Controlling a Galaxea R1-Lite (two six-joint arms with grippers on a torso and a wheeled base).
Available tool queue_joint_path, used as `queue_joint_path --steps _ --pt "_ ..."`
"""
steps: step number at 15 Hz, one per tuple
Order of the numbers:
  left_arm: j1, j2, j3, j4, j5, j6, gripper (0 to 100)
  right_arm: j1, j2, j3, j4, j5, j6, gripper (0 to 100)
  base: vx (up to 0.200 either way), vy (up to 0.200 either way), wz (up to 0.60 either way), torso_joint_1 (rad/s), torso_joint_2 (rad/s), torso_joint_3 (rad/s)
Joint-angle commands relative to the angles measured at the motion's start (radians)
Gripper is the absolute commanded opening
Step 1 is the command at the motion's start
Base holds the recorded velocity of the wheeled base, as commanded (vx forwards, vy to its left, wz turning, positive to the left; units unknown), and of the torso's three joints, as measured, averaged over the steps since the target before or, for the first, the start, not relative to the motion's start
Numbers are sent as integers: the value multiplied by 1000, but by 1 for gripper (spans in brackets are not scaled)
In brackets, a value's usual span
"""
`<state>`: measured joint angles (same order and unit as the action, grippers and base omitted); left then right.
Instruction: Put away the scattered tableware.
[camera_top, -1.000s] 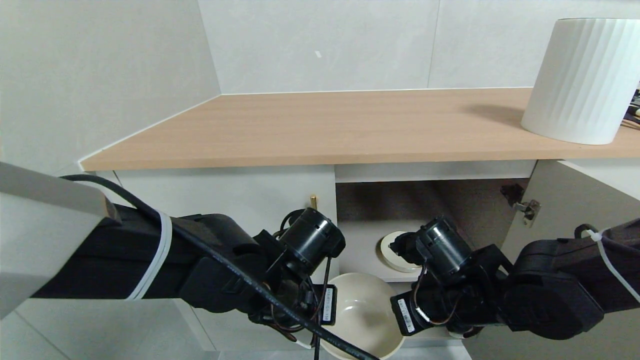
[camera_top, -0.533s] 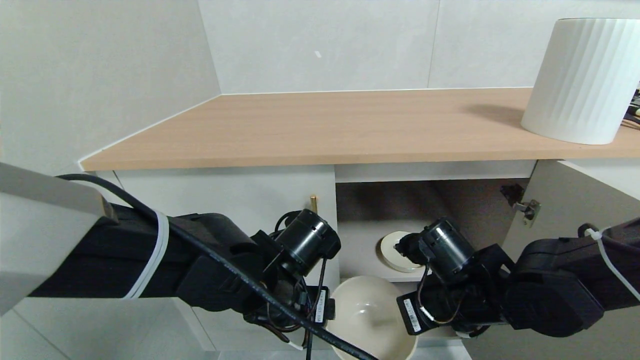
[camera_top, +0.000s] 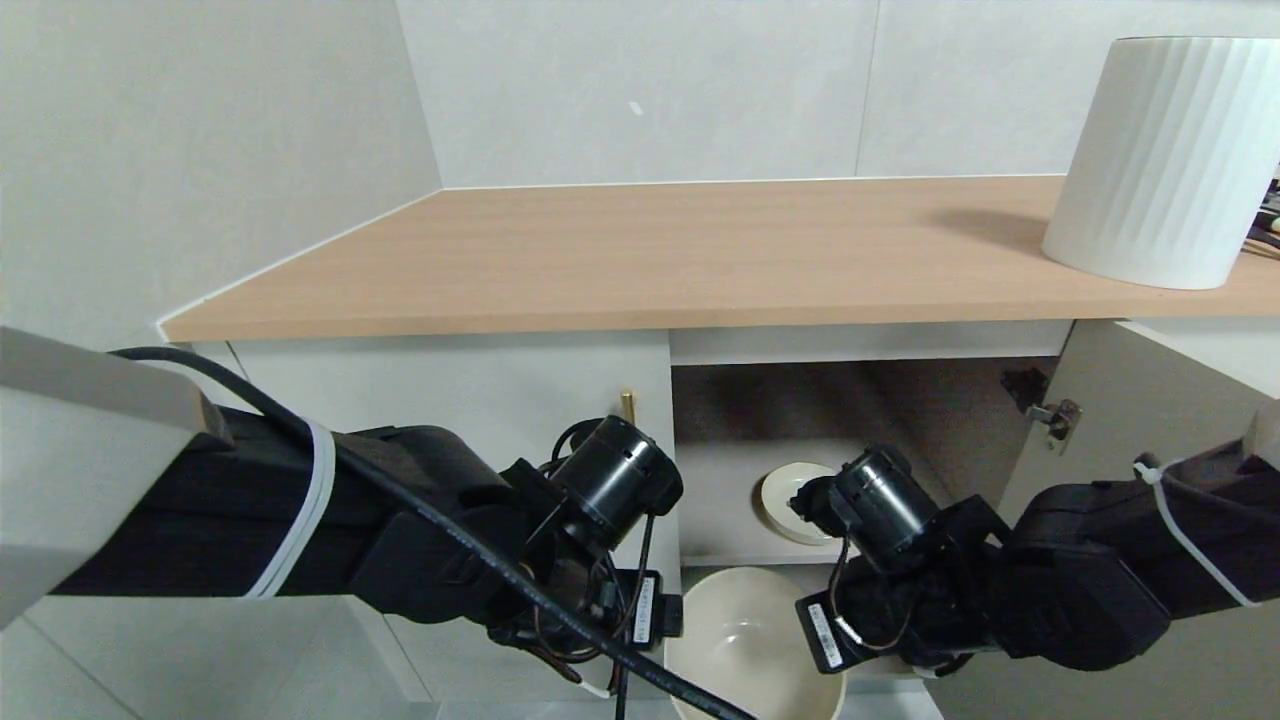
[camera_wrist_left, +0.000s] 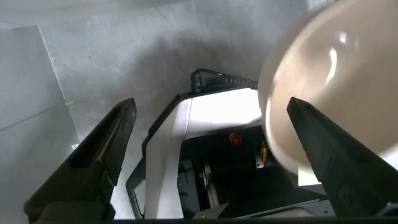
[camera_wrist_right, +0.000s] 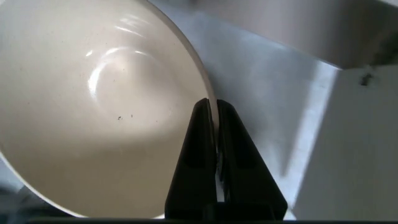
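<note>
The bowl (camera_top: 752, 640) hangs mouth up between the two arms, in front of the open cupboard and short of its shelf (camera_top: 715, 500), where a plate (camera_top: 785, 497) lies; I judge the way in runs forward. The right wrist view shows the right pincer (camera_wrist_right: 213, 115) pinched shut on the bowl's rim. The left pincer (camera_wrist_left: 210, 106) gapes wide and holds nothing, with the bowl close by one finger; I cannot tell if they touch.

Surfaces: bowl (camera_top: 745, 640) smooth, glossy cream glaze with highlights; desk (camera_top: 650, 260) matt wood grain; ribbed container (camera_top: 1165, 160), upper right, matt white; hinge (camera_top: 1062, 418) dull metal; right gripper (camera_wrist_right: 216, 118) matt black plastic.
</note>
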<state>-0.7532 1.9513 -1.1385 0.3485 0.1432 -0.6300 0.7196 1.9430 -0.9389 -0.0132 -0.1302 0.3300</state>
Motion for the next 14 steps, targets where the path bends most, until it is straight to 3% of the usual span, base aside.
queue_joint_path --steps 1,5,9,14 --pt "0 -2 0 -2 1 0 100 -40 80 -24 -4 -63 1 0 0 0 0 0 0 0" --pt "0 -8 0 0 -1 0 100 -134 132 -92 -10 -80 23 0 0 0 0 0 0 0" --pt "0 -9 0 0 -1 0 100 -207 172 -169 -70 -81 153 0 0 0 0 0 0 0" --pt "0 -6 0 0 -1 0 100 -305 238 -202 -307 -85 281 0 0 0 0 0 0 0"
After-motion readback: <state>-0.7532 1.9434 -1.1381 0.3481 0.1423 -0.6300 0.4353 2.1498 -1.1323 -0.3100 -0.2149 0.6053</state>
